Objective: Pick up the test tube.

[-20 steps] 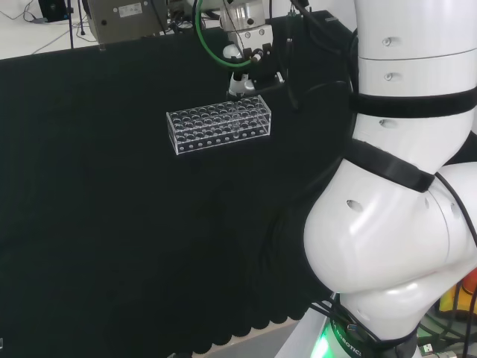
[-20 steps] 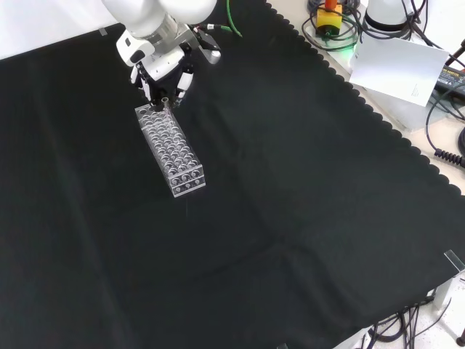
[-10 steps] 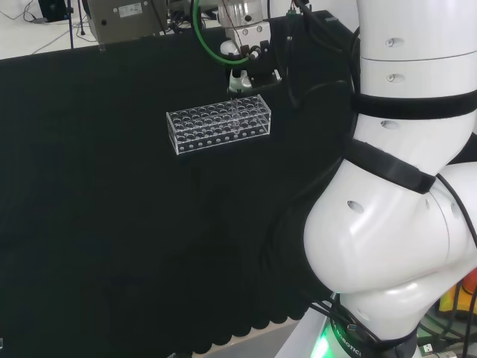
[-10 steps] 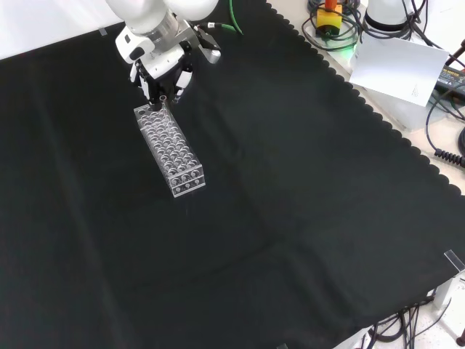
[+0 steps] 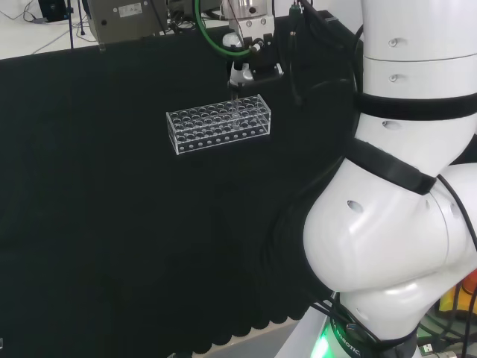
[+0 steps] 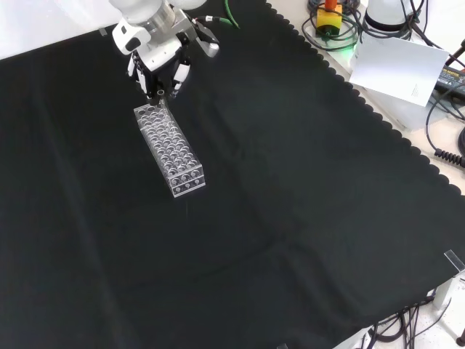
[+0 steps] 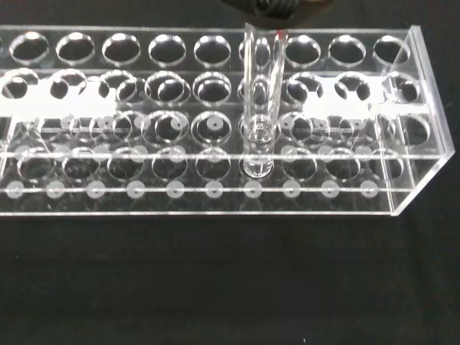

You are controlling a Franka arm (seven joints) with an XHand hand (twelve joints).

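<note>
the hand (image 6: 161,67) is sitting right over the far half of the clear rack (image 6: 169,150) in the front view, fingers curled in and pinched around the top of a clear test tube (image 7: 259,100). in the wrist view the tube stands upright with its lower end still down in a hole near the middle of the rack (it's glass on glass, so how far up it is is hard to say). from the head view the hand (image 5: 250,63) hangs just above the right half of the rack (image 5: 218,124), and the tube (image 5: 235,101) is a faint line under it.

plenty of room around it: the black cloth (image 6: 305,189) is bare on all sides of the rack, and its scalloped edge is well apart. the other holes i can make out look empty. the only clutter is off the cloth, a white box (image 6: 403,73) and cables (image 6: 443,109) past the right edge in the front view, well apart.
</note>
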